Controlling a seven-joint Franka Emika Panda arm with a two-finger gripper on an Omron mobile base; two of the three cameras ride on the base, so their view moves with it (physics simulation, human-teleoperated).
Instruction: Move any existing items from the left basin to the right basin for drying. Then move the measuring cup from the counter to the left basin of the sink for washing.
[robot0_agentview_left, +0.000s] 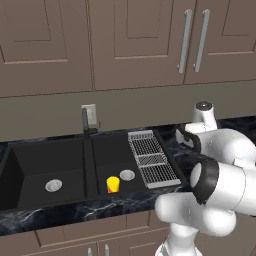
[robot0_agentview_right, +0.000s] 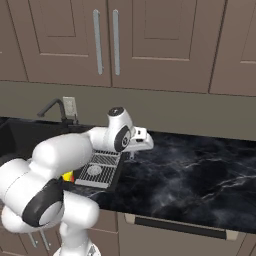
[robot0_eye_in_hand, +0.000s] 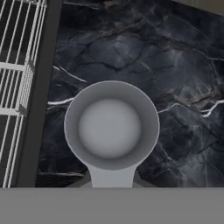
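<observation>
My claw is pinching the measuring cup (robot0_eye_in_hand: 111, 131) by its handle, just beside the wire rack (robot0_eye_in_hand: 17, 87). The left base view is showing the yellow cup (robot0_agentview_left: 113, 184) sitting in the basin adjoining that rack.

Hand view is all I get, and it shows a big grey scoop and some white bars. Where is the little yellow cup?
Observer: The yellow cup stands in the right basin, the narrow one beside the wire rack, close to its drain.
Operator: Which way is the big basin for my scoop?
Observer: The left basin lies past the narrow one, on the side away from the rack.
Operator: Is anything sticking up in the way?
Observer: A dark faucet rises at the back, above the wall between the two basins.
</observation>
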